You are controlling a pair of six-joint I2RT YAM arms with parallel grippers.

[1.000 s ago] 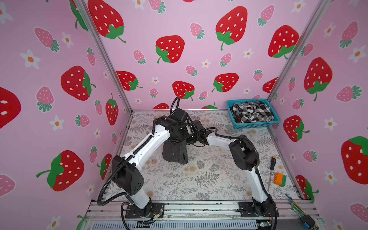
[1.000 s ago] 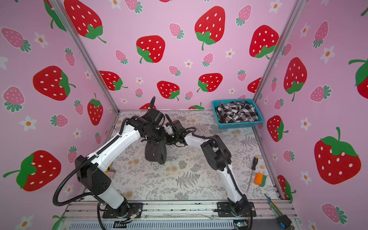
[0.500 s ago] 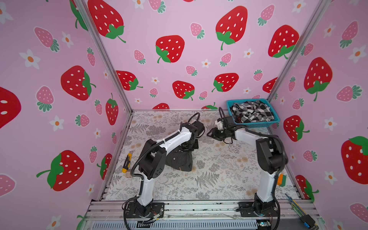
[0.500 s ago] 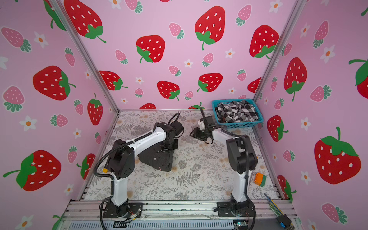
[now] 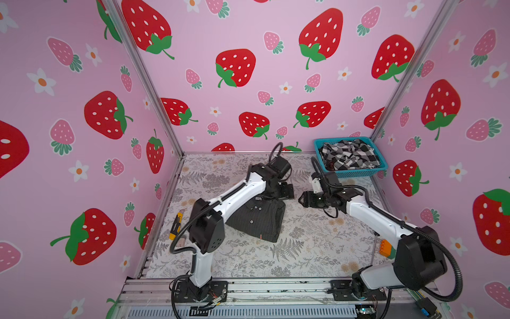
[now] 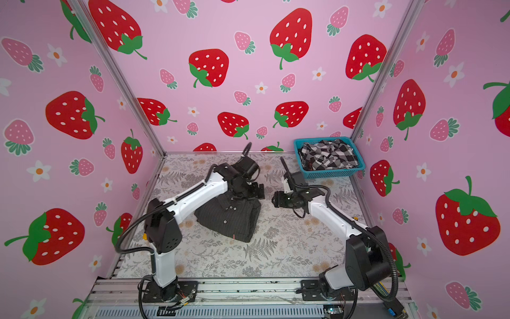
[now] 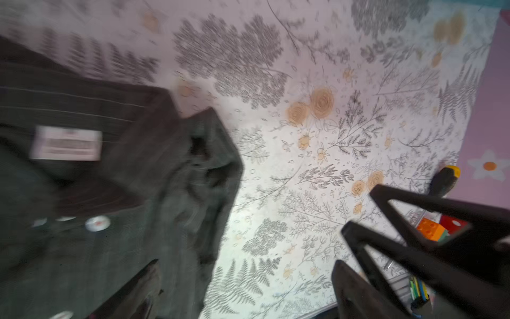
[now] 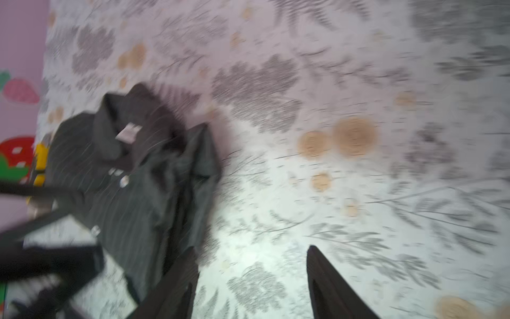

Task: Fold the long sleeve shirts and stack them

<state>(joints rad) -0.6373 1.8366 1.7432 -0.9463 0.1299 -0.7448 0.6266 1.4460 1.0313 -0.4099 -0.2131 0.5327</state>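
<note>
Counting first: two shirts, two grippers, one basket.

Shirt 1: dark charcoal pinstriped button-up shirt (image 5: pixel 256 221) (image 6: pixel 229 218), folded into a compact block on the floral-print table (image 5: pixel 303 248). It sits a bit left of the table's middle, well clear of all four edges, buttons up. The long axis runs roughly from back edge to front edge, slightly skewed. The collar end points at the back edge, the hem end at the front edge. A white neck label (image 7: pixel 66 143) (image 8: pixel 128 132) shows inside the collar.

Shirt 2: black-and-white checked shirt (image 5: pixel 349 157) (image 6: pixel 328 156), crumpled in the teal plastic mesh basket (image 5: pixel 358 173) (image 6: pixel 331 174) at the table's back right corner. No clear axis on that one.

Left gripper (image 5: pixel 285 193) (image 6: pixel 258 192) (image 7: pixel 245 263) is at the collar end of shirt 1. Its jaws are spread wide with nothing clamped. The left wrist view is motion-blurred, so I can't tell if one finger brushes the cloth.

Right gripper (image 5: pixel 302 199) (image 6: pixel 276 201) (image 8: pixel 252 248) is just beside the collar end, on the side toward the right edge, over bare table. It faces the shirt with jaws parted and empty.
</note>
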